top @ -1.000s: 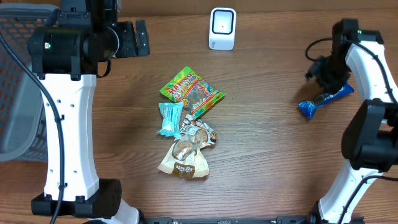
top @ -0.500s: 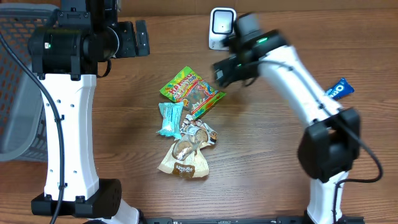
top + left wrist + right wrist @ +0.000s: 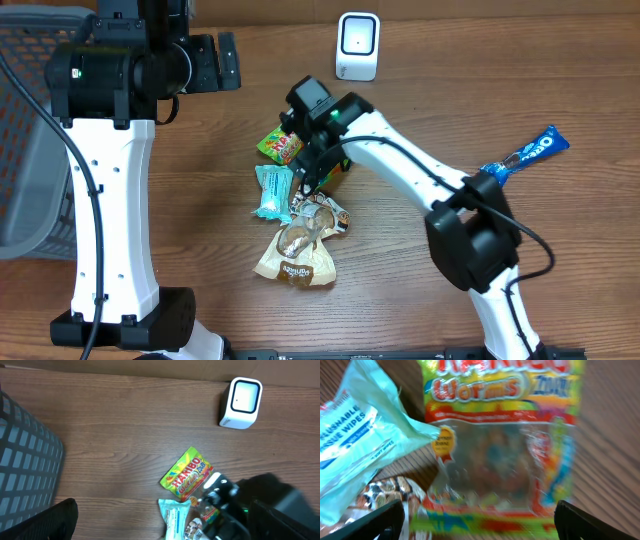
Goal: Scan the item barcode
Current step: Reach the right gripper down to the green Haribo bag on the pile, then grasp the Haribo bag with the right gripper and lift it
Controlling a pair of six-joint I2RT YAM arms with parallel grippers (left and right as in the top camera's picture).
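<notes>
Right gripper [image 3: 480, 520]: jaws stand wide apart, one dark fingertip at each lower corner of the wrist view. Nothing is held between them. Whether the fingertips touch anything below cannot be told.

Directly beneath that gripper lies the gummy bag [image 3: 283, 146], flat on the wooden table [image 3: 450, 80]. It is green and yellow, with a clear window showing the sweets. In the wrist view the bag fills the space between the two fingers, and its printed top edge points away from the camera. From overhead the gripper covers most of the bag and only the upper left corner and a bit of the lower right show.

Just beside the bag, to its lower left, lies a teal wipes packet [image 3: 272, 190], its end touching or overlapping the bag's edge. Below these is a brown, white and tan snack bag. All three form one loose cluster at mid-table.

The white scanner [image 3: 357, 45] stands at the far edge of the table, well apart from the cluster.

A blue biscuit pack [image 3: 528, 153] lies near the right side, partly hidden by the right arm's elbow.

Left gripper [image 3: 218, 62]: raised at the far left, jaws fully spread, holding nothing. A grey mesh basket [image 3: 25, 150] sits at the left edge.
</notes>
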